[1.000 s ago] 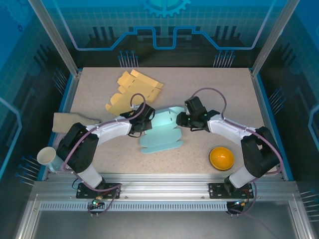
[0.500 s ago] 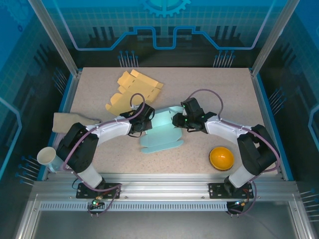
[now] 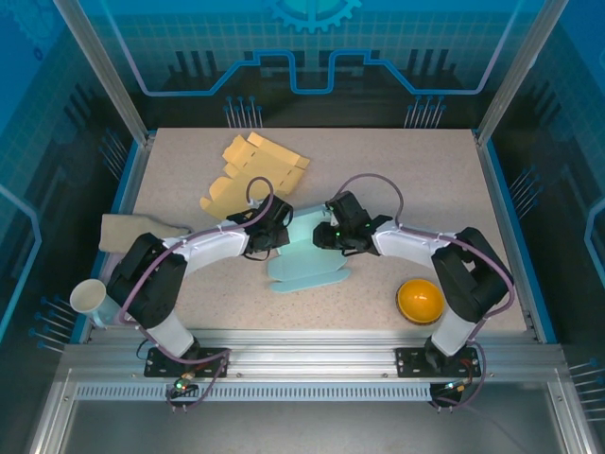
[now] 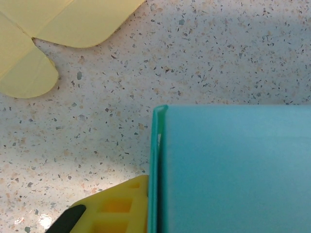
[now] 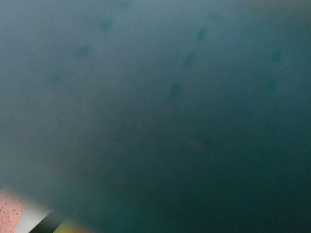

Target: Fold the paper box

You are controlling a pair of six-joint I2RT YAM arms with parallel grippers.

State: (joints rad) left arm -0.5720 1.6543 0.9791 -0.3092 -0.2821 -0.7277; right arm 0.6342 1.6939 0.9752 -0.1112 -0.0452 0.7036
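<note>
Folding was midway: the left end effector (image 3: 280,236) pinched a wall of the box (image 3: 307,265); the right end effector (image 3: 324,236) pressed close, grip unclear. Next, probably creasing that wall upright.

Both arms meet at the teal paper box (image 3: 304,263): left gripper (image 3: 280,234) against its left wall, right gripper (image 3: 324,236) at its right flap. Yellow cardboard (image 3: 250,170) lies beyond the box, orange dome (image 3: 420,300) off to the right.
</note>
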